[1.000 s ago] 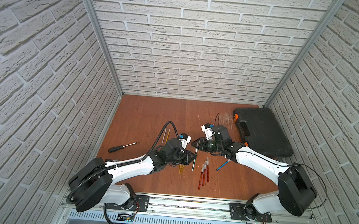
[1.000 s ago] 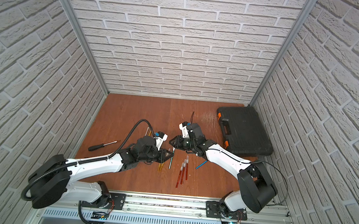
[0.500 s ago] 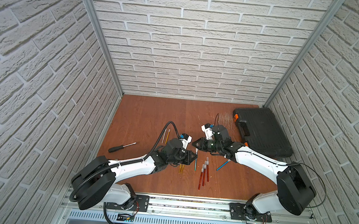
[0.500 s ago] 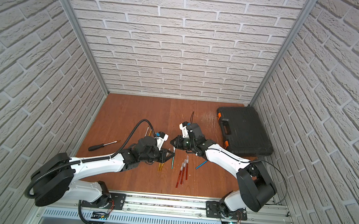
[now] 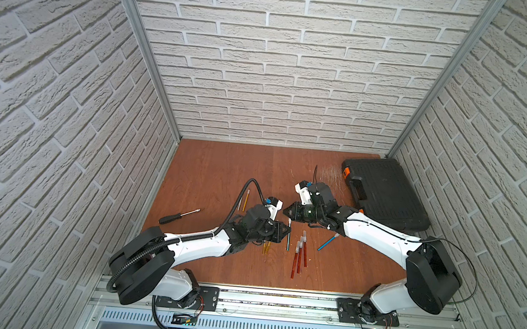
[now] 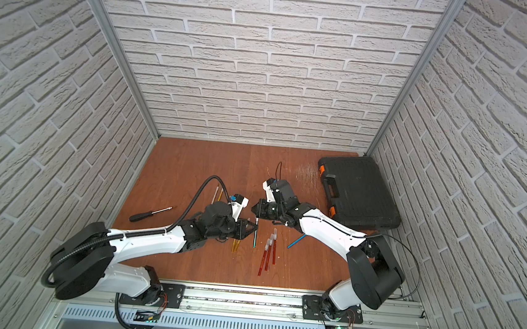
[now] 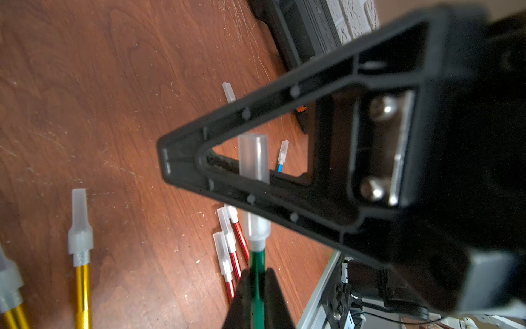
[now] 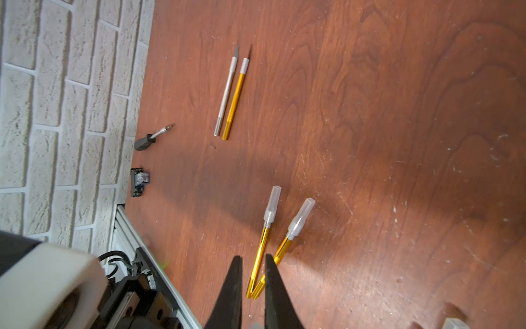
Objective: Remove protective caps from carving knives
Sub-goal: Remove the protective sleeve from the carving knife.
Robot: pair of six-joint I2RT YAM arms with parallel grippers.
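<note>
Where both top views look down: my left tool (image 5: 285, 234) is pressed together on the green knife (image 5: 288, 241), held over the surface (image 5: 222, 175); my right tool (image 5: 285, 212) meets its far end.
Left wrist view: the cap (image 7: 253, 158) sits on the blade end, between my right tool's fingers (image 7: 256, 112), which pinch it.
Right wrist view: jaws nearly together; the cap itself is a blur.
Handling: light, slick, slightly soft plastic, I judge; hold mid-sleeve, pull straight along the handle, sharp blade underneath.
</note>
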